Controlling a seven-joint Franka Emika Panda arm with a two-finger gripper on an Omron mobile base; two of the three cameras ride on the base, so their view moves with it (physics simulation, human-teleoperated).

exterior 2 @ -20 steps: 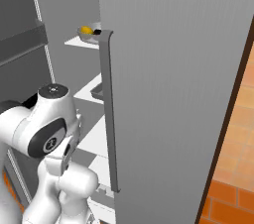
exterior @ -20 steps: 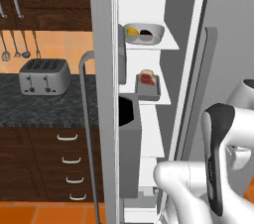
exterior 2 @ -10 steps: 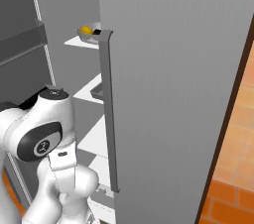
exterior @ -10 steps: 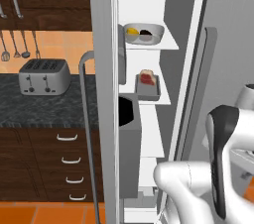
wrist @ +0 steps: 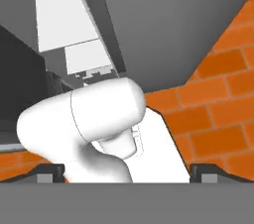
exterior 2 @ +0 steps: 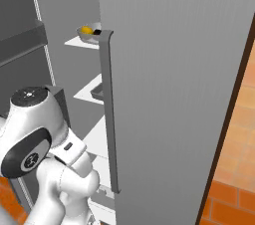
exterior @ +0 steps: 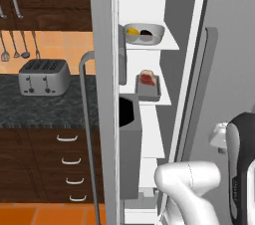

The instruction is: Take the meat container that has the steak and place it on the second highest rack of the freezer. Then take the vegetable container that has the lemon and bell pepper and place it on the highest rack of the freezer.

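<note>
- The tool [wrist: 127, 171] shows in the hand view as two dark tips at the bottom corners, set wide apart with nothing between them; it faces down toward orange floor tiles [wrist: 218, 94] and the lower front of the freezer.
- In the left base view, the freezer [exterior: 102, 45] stands open, its white shelves in plain sight and its door [exterior: 229, 59] swung out at 9 o'clock.
- The meat container [exterior: 148, 88], a shallow grey tray, sits on the second rack from the top, at 12 o'clock from the robot's arm; the steak [exterior: 147, 78] lies inside it.
- The vegetable container [exterior: 144, 33] rests on the top rack, directly above the tray. The lemon [exterior: 132, 32] lies in its left half, a dark item, taken to be the bell pepper [exterior: 146, 33], just beside it.
- A toaster [exterior: 44, 76] stands on the dark desk [exterior: 30, 109] at 9 o'clock from the freezer, with utensils [exterior: 20, 45] hanging above.
</note>
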